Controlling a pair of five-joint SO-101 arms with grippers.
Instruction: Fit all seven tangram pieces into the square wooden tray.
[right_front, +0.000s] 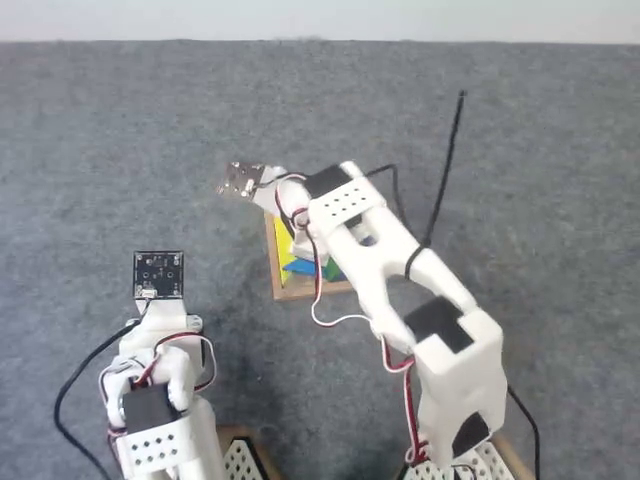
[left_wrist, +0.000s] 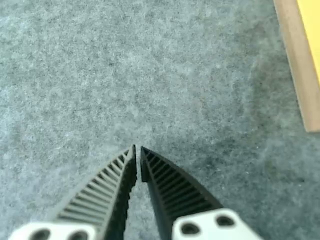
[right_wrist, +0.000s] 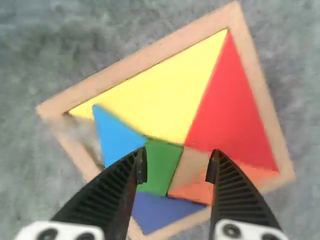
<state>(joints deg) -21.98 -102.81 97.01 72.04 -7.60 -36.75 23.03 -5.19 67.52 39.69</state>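
The square wooden tray (right_front: 300, 291) lies at mid-table, half hidden under the right arm (right_front: 370, 240). In the right wrist view the tray (right_wrist: 135, 59) holds a yellow triangle (right_wrist: 160, 100), a red triangle (right_wrist: 230, 115), a blue triangle (right_wrist: 115, 137), a green piece (right_wrist: 161, 167), an orange piece (right_wrist: 192, 192) and a dark blue piece (right_wrist: 157, 212). A tan patch (right_wrist: 192, 165) lies between green and orange; bare floor or piece, I cannot tell. My right gripper (right_wrist: 177, 162) hangs open above these pieces, holding nothing. My left gripper (left_wrist: 138, 151) is shut and empty over the carpet, left of the tray's edge (left_wrist: 297, 65).
Grey carpet (right_front: 120, 130) covers the whole table around the tray. The left arm (right_front: 160, 390) sits folded near the front left, with its base at the front edge. A black cable (right_front: 445, 170) rises behind the right arm.
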